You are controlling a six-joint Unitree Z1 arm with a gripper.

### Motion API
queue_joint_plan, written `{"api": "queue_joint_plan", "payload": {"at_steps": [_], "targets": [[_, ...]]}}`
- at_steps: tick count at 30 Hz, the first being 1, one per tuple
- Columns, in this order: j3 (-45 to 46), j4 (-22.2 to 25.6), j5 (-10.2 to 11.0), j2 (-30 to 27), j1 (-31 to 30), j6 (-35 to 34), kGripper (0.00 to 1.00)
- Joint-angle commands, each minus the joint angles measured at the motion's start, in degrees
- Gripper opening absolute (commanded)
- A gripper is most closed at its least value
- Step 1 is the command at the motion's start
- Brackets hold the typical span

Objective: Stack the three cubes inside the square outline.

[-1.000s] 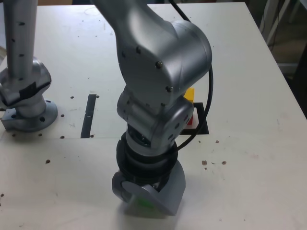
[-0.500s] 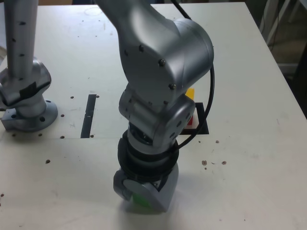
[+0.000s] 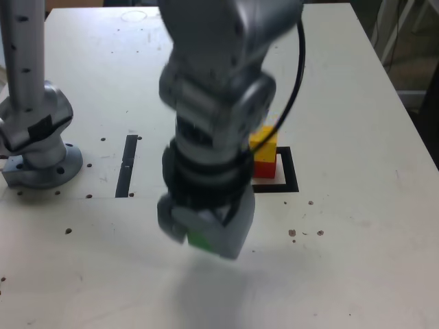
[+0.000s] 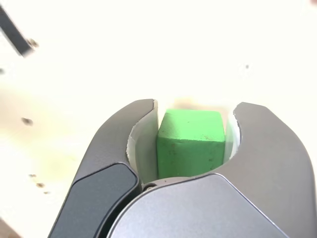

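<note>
My gripper (image 3: pixel 204 236) is shut on the green cube (image 4: pixel 189 142) and holds it above the table, its shadow below. In the exterior view a sliver of the green cube (image 3: pixel 201 240) shows under the jaws. The wrist view has the cube wedged between the two grey fingers (image 4: pixel 116 144). The yellow cube (image 3: pixel 263 144) sits on the red cube (image 3: pixel 264 168) inside the square outline (image 3: pixel 288 171), to the exterior view's right of and behind the gripper. My arm hides part of the outline.
My arm's grey base (image 3: pixel 38 147) stands at the exterior view's left. A thin black strip (image 3: pixel 127 164) lies on the white table (image 3: pixel 357 226) between that base and my gripper. Dark specks dot the table. The table's edge runs along the exterior view's right.
The jaws closed on the green cube, and the gripper has lifted it off the table. The arm has risen, uncovering the yellow and red stack.
</note>
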Motion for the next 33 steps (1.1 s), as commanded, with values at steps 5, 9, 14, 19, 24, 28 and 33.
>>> {"api": "queue_joint_plan", "payload": {"at_steps": [5,9,14,19,24,28,33], "targets": [[-3.98,5.65,0.32,-3.69,7.38,8.47,0.28],[-6.67,7.46,0.42,-5.01,12.79,13.44,0.28],[-8.97,8.11,0.54,-5.37,18.96,17.87,0.28],[-9.68,8.10,0.46,-4.43,24.15,20.11,0.28],[-9.73,7.93,0.36,-3.59,28.07,20.72,0.28],[-9.84,7.72,0.37,-2.95,30.46,21.19,0.28],[-10.25,7.77,0.01,-1.70,31.74,21.28,0.28]]}}
